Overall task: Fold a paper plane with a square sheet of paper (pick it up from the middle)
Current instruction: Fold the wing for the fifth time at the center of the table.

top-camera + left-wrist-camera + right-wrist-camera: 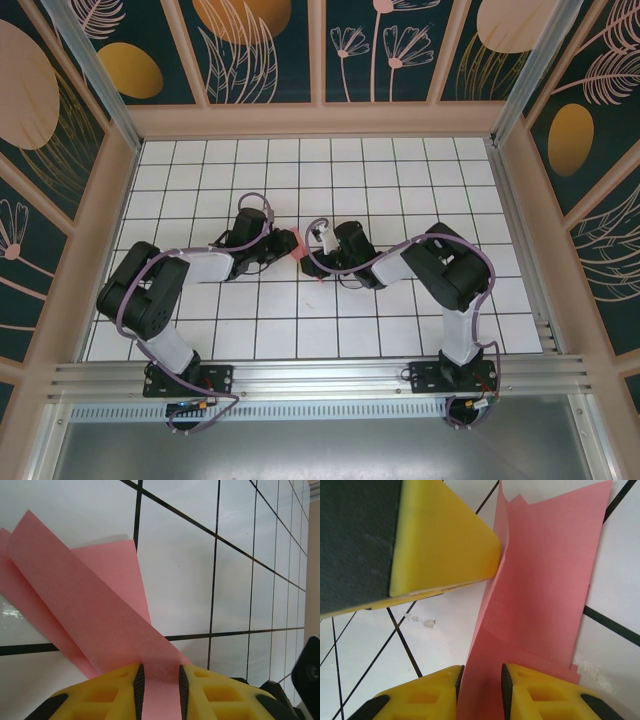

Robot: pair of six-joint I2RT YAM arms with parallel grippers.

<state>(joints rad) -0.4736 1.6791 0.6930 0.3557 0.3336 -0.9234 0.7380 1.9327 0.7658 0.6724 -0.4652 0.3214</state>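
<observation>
At the bottom of the right wrist view, the right gripper (pixel 480 680) has its yellow pads part open around the salmon-pink paper sheet (pixel 545 580), which fills the slot between them. At the bottom of the left wrist view, the left gripper (pixel 160 677) straddles the same sheet in the same way. From there the sheet rises as a folded band with a loose flap toward the upper left. One of the left gripper's fingers (pixel 440 540) meets the crease at upper centre of the right wrist view. From above, the sheet (pixel 297 245) hangs between both tools at mid-frame over the white tiled table (pixel 400 180). It looks light, limp and easily torn, and its upper edge appears jagged. The layered band beside the crease is likely the firmest hold, since single flaps would buckle or slip.
</observation>
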